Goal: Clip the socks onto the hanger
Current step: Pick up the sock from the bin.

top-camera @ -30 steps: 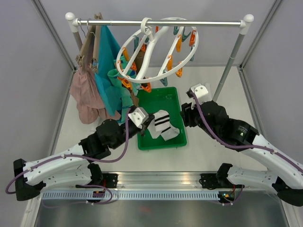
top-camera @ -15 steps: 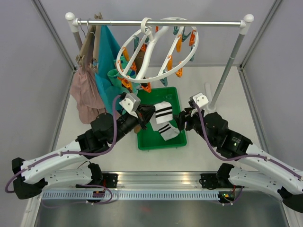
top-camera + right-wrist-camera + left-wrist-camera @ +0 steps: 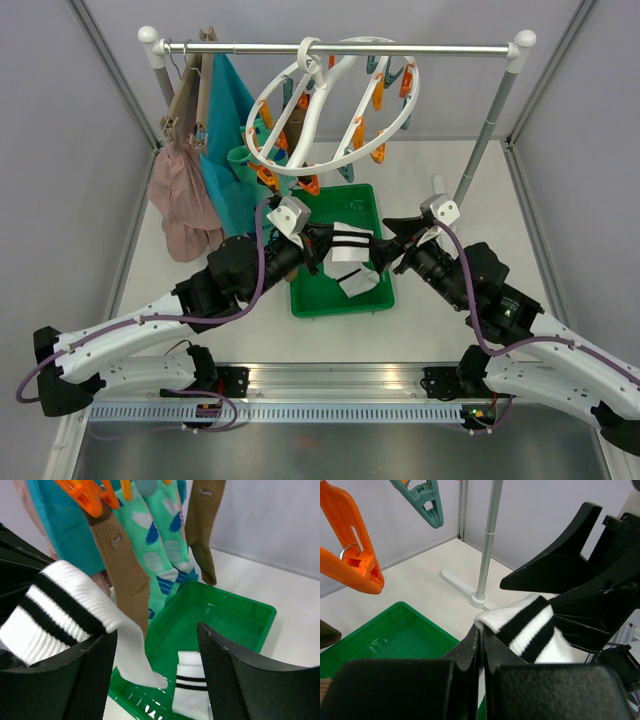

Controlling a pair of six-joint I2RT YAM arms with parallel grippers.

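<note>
Two pincers, both mine, meet above the green tray (image 3: 372, 208) at the middle of the overhead view. My left pincer (image 3: 322, 248) is clamped on the cuff of a white striped sock (image 3: 350, 242), which is lifted off the tray. My right pincer (image 3: 383, 248) stands spread just beside it, gripping nothing.

The left wrist camera shows the pinch itself. My two fingers press together at bottom centre, and the black-banded cuff comes out to their right. The right wrist camera shows what that one misses: the sock's toe end drooping past my left-hand finger (image 3: 95, 680) into the tray, and a second striped sock (image 3: 190, 682) lying flat at the lower middle.

Behind these, across the upper part of that frame, two brown socks (image 3: 125, 570) hang from orange pegs (image 3: 90, 492). Between them are what look like two mint socks (image 3: 167, 545), though their tops are cut off. Each brown sock carries a small oval label, too small to read.

Only the overhead view takes in the round white hanger (image 3: 322, 100). It is hooked on the silver rail (image 3: 430, 48) at the top, with a teal garment (image 3: 228, 110) and a pink-beige garment (image 3: 180, 200) on the rail to its left.
</note>
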